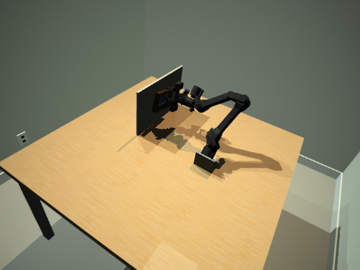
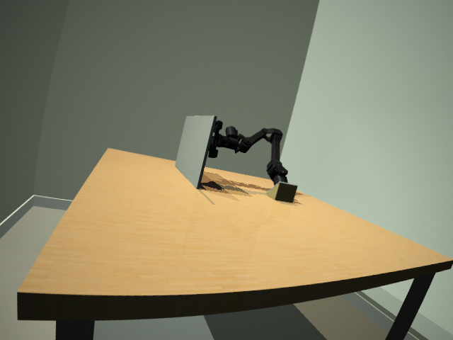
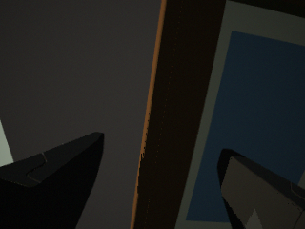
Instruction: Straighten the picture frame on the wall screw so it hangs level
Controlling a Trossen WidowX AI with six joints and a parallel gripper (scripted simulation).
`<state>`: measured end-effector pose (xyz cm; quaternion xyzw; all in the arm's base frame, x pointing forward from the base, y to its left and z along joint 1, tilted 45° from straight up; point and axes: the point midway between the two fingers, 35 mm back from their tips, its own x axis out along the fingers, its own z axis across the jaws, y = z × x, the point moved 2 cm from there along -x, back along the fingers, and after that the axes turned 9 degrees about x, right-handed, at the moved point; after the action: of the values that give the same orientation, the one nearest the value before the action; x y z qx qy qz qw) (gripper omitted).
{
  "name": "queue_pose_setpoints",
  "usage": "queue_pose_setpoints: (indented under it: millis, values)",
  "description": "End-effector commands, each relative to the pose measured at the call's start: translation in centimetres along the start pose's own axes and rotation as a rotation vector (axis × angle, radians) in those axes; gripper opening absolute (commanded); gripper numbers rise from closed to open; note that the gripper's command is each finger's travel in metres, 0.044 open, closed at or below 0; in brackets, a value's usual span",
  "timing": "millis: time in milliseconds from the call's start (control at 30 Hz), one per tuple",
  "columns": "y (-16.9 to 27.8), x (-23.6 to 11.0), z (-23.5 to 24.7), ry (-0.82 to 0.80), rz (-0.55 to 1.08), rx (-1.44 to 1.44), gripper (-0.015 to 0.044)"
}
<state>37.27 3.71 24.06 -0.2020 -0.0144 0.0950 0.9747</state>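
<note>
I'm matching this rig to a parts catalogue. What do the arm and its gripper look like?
One slim arm, matte black all over, with rounded joints, on a boxy base. Gripper has two dark, wedge-shaped tapering fingers. No cables or markings are discernible.

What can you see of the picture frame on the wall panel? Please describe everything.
The picture frame is a dark brown rectangle, wood by its look, with a pale mat and a blue picture inside. It hangs tilted on the grey upright wall panel. The open gripper is right at it, one finger outside its edge and the other finger in front of the picture. Whether they touch it is unclear.
</note>
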Motion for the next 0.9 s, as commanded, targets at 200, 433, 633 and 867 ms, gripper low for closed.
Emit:
queue_pose_setpoints:
  millis: [200, 433, 633, 867]
  values:
    - [-0.07, 0.06, -0.05, 0.002, -0.005, -0.003, 0.0260]
    - [-0.07, 0.06, -0.05, 0.002, -0.005, -0.003, 0.0260]
    - [-0.12, 0.09, -0.09, 0.002, -0.005, -0.003, 0.0260]
    - [-0.12, 0.09, -0.09, 0.002, -0.005, -0.003, 0.0155]
